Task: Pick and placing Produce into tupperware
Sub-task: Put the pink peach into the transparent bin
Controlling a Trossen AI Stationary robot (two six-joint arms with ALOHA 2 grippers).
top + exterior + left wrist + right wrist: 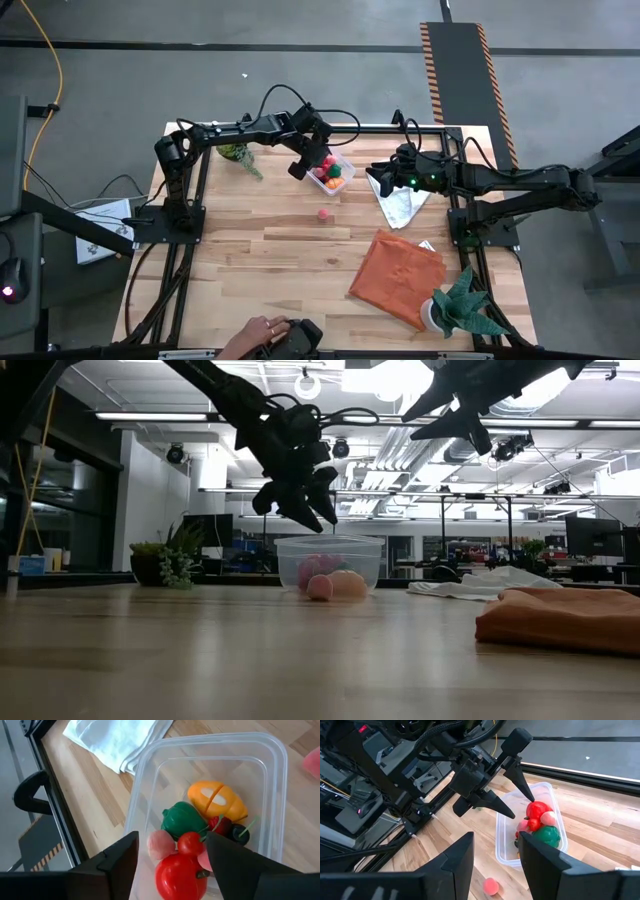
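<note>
Clear plastic tupperware, already holding produce, sits directly beneath my left gripper, its jaws spread and empty after a drop. Next I fetch the pink piece lying nearby; right gripper waits empty beside the container.

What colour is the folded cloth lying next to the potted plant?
Orange cloth; the high view shows it best, beside the potted plant.

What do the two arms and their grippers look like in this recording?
Both arms are dark, near-black jointed links with black cables looped along them. The left gripper has two long black fingers tapering to points. The right gripper has broad, flat black fingers. A small green light glows on the right arm's wrist. No coloured markings show on either arm.
</note>
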